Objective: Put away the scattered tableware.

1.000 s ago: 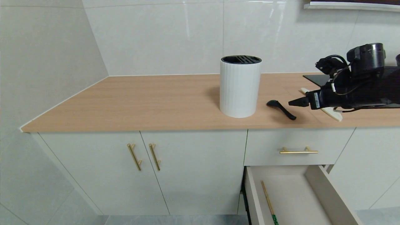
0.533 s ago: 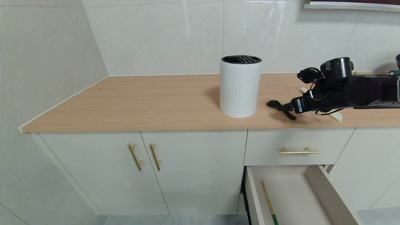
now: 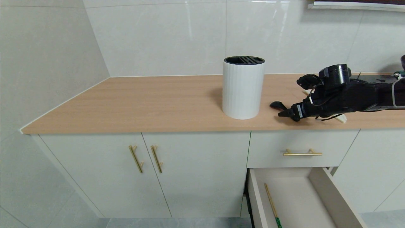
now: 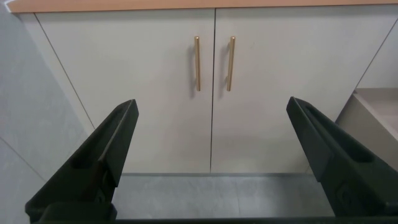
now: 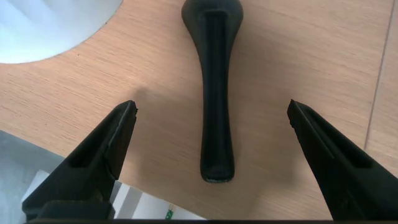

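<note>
A black spoon (image 5: 216, 93) is seen lying flat on the wooden countertop (image 3: 158, 104), near a white slotted utensil holder (image 3: 243, 91). Its handle is straddled by the right gripper (image 5: 211, 109), fingers spread wide and not touching it. The left gripper (image 4: 211, 109) is held with fingers apart, facing closed cabinet doors (image 4: 261, 112).

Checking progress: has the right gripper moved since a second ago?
Yes: the right gripper moved lower, toward the white holder, over the black spoon.
</note>
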